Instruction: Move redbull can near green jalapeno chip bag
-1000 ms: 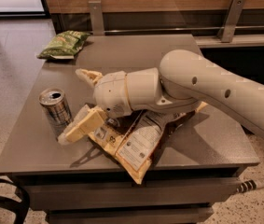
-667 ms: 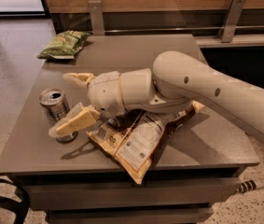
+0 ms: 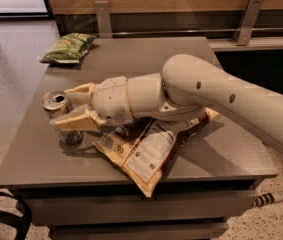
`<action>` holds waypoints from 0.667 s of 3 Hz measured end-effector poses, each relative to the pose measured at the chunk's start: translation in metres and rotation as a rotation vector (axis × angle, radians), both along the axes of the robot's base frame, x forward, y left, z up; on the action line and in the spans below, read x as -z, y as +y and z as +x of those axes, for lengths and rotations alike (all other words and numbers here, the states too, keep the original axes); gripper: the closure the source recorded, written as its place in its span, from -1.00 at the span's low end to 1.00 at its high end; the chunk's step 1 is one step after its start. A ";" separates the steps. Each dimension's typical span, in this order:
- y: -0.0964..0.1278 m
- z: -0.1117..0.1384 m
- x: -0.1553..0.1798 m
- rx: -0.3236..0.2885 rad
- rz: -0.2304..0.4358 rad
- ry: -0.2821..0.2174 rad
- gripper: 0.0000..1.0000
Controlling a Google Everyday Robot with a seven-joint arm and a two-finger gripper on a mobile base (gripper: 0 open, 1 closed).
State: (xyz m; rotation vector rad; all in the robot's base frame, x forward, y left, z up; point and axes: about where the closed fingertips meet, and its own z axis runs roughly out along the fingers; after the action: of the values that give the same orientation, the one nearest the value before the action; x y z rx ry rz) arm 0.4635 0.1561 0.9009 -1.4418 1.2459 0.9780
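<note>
Straddling one redbull can (image 3: 56, 101), jaws closing; one green jalapeno chip bag (image 3: 70, 47) well apart.

The redbull can (image 3: 56, 101) stands upright near the left front edge of the desk (image 3: 131, 59), its silver top facing up, with the gripper (image 3: 67, 108) right at it. The crinkled green jalapeno chip bag (image 3: 70, 46) lies flat at the far-left corner, well apart.

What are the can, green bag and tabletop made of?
Slim silver redbull can: metal, glossy, pull-tab top. Crinkled green jalapeno chip bag: thin plastic film probably, creased, slight sheen. Grey table: matte, likely laminate; unsure. Cream end effector is at the can.
</note>
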 end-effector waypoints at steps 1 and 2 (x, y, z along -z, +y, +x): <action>0.002 -0.001 -0.001 -0.004 -0.001 -0.002 0.89; 0.003 -0.002 -0.001 -0.006 -0.001 -0.003 1.00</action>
State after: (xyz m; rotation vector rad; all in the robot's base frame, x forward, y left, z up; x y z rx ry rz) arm 0.4611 0.1591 0.9022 -1.4483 1.2406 0.9794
